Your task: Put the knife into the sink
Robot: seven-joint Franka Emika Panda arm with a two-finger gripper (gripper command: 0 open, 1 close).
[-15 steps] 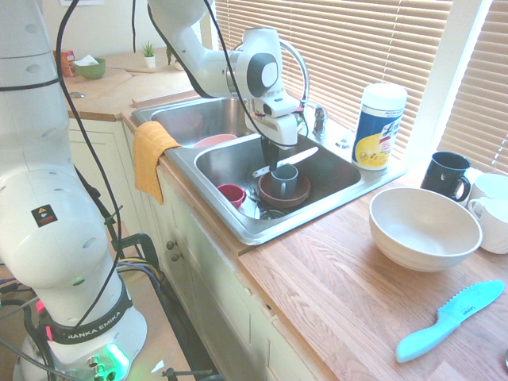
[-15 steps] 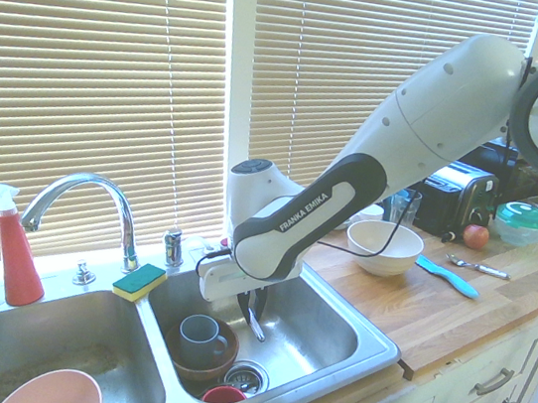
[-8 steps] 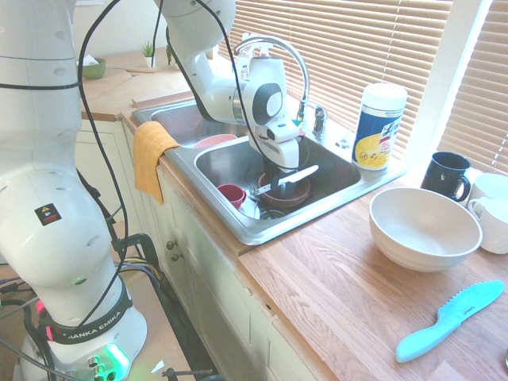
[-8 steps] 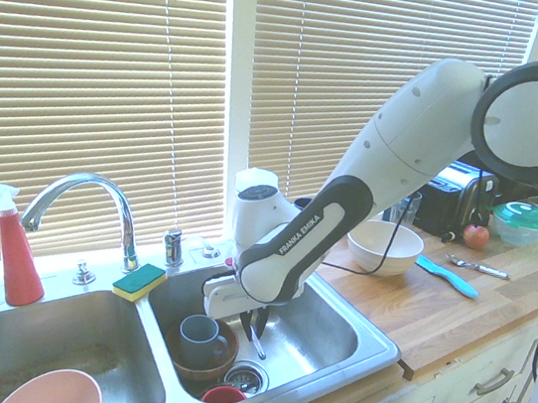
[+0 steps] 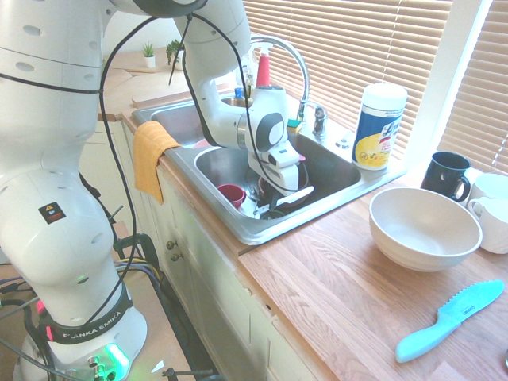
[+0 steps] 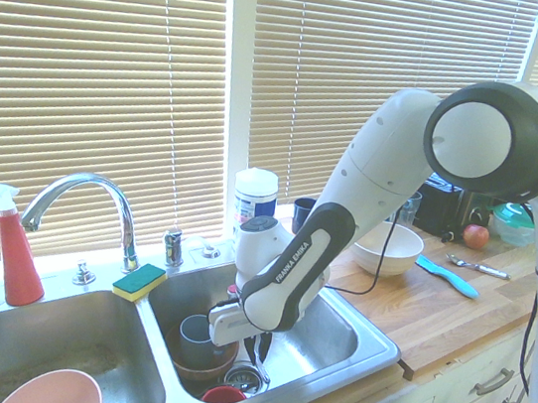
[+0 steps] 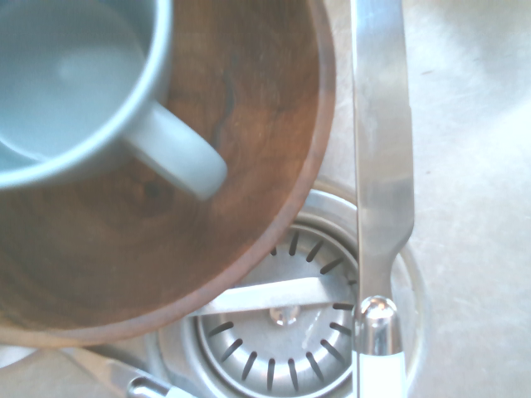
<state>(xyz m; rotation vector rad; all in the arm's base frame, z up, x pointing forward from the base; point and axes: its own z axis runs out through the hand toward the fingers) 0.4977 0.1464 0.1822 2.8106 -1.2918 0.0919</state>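
- The black two-finger tool [image 6: 256,352] is clenched on the slim table knife [image 7: 386,199] with white handle and silver blade.
- You have it inside the stainless-steel double-basin sink [image 5: 209,198], above the drain strainer [image 7: 278,332].
- Lowering looks nearly finished; release and retreat remain.

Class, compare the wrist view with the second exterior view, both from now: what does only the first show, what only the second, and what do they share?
Only the wrist view: a second knife, partly visible beneath the wooden bowl's edge.

Only the second exterior view: the chrome faucet, the sponge, the red spray bottle and the turquoise knife.

Both: the blue-grey mug in the wooden bowl, and the drain strainer.
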